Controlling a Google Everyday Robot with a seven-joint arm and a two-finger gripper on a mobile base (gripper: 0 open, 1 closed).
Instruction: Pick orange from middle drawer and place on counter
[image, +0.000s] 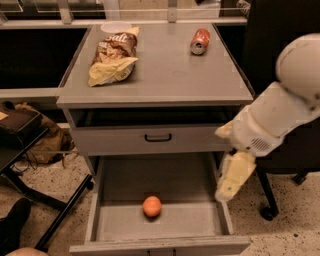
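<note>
The orange lies on the bare grey floor of the open middle drawer, near its front centre. The counter is the light-grey cabinet top above. My gripper, pale yellow on a white arm, hangs pointing down over the drawer's right wall. It is to the right of the orange, above it and apart from it. It holds nothing that I can see.
A chips bag and a white lid lie on the counter's back left, and a red soda can lies at the back right. The top drawer front is nearly shut. A chair base stands to the right, and black desk legs and a bag to the left.
</note>
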